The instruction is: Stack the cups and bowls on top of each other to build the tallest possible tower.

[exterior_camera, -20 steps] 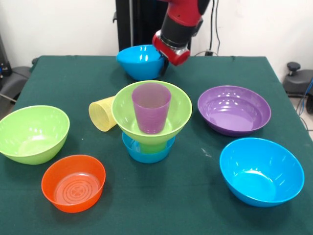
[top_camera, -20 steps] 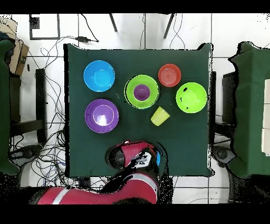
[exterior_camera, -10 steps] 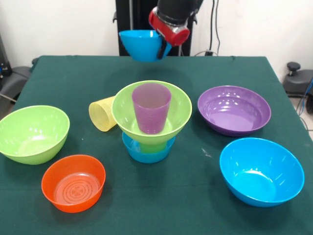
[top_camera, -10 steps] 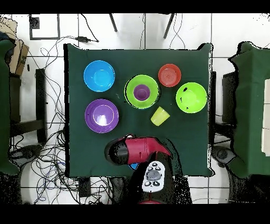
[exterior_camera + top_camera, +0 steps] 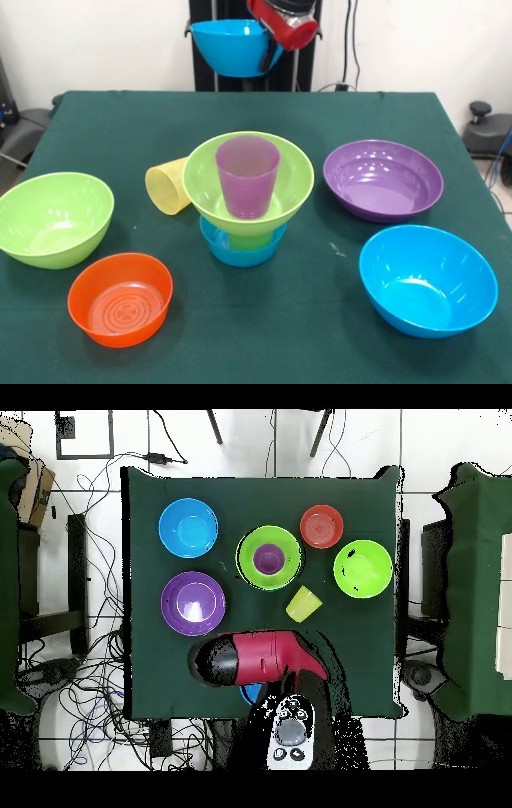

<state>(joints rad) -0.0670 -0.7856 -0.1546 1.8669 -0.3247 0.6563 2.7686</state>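
My gripper (image 5: 267, 56) is shut on the right rim of a blue bowl (image 5: 229, 48) and holds it high above the table's far edge. The tower stands mid-table: a small blue bowl (image 5: 240, 249) at the bottom, a green cup (image 5: 250, 238) mostly hidden, a lime green bowl (image 5: 293, 182), and a purple cup (image 5: 248, 176) standing in it. From overhead the green bowl (image 5: 283, 542) and purple cup (image 5: 267, 559) show. My red arm (image 5: 258, 659) covers the gripper there, with a sliver of the held bowl (image 5: 250, 693) showing.
A yellow cup (image 5: 166, 186) lies on its side left of the tower. Loose bowls ring it: lime green (image 5: 51, 218), orange (image 5: 120, 298), wide purple (image 5: 382, 179), blue (image 5: 426, 279).
The gripper has risen with the blue bowl, from the table's far edge to high above it. Everything else stayed put.
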